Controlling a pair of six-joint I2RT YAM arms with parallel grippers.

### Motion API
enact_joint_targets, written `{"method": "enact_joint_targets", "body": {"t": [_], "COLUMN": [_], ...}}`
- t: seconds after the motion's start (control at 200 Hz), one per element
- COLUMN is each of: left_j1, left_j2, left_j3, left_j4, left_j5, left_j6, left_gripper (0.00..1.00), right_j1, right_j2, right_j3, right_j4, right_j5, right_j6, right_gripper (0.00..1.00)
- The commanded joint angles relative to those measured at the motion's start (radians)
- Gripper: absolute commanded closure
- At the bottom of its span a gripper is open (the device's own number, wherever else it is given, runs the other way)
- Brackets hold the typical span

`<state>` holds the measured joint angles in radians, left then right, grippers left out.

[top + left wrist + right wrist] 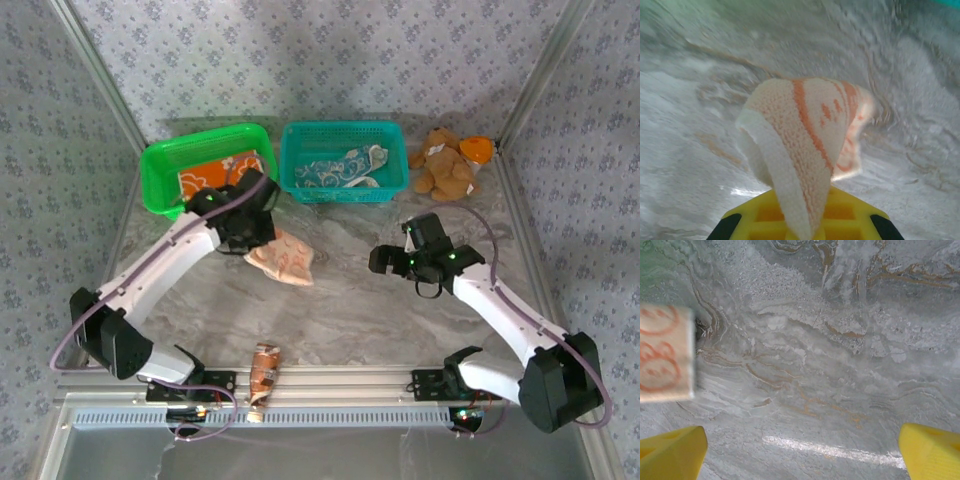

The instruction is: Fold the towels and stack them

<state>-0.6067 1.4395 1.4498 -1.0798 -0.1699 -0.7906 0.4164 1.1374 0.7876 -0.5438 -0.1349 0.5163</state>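
From above, we see the left gripper [252,240] closed on the peach towel [283,258], which hangs bunched from it over the grey marbled table [340,320], just in front of the green basket [160,175]. We cannot tell whether the cloth's lower edge touches the tabletop. The orange towel [215,172] lies flat in that green lattice-walled basket, and the teal towel [340,170] sits crumpled in the teal basket [300,140] beside it. A brown plush teddy bear [447,165] rests at the far right. The right gripper [402,272] hovers over bare table with its jaws spread, well apart from the peach towel.

In the left wrist view, the left gripper [802,222] pinches a folded ridge of the peach towel [805,135] between yellow fingers [850,217]. The cloth is looped terry, pale peach with orange lines and a thick white hem, and it rises into a soft cone.

In the right wrist view, the right gripper [800,455] stands wide, its yellow fingertips [670,452] at opposite edges with nothing between them. A blurred corner of the peach towel [665,355], printed with orange rings, shows at the left above the veined stone-look table [830,340].
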Motion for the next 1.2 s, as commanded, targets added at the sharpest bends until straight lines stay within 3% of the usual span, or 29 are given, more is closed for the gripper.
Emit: {"method": "enact_joint_targets", "body": {"t": [0.0,0.355,0.83,1.194], "left_j1": [0.062,0.252,0.417,0.471], "left_j2": [-0.019,0.135,0.554,0.795], "left_j3": [0.109,0.488,1.143,1.303], "left_j4": [-0.137,-0.198,-0.255,-0.171], "left_j5": [-0.01,0.018,0.002,0.122], "left_j6": [0.08,0.24,0.441,0.433], "left_gripper": [1.0,1.0,1.0,1.0], "right_j1": [-0.008,-0.025,-0.046,-0.071], "right_j2": [0.016,0.033,0.058,0.081], "right_j3": [0.041,0.088,0.143,0.187], "right_j4": [-0.019,-0.048,-0.136,-0.226], "right_j5": [-0.006,-0.006,-0.002,0.028], "right_j6": [-0.024,-0.035,-0.041,-0.053], "right_gripper": [0.0,0.0,0.0,0.0]}}
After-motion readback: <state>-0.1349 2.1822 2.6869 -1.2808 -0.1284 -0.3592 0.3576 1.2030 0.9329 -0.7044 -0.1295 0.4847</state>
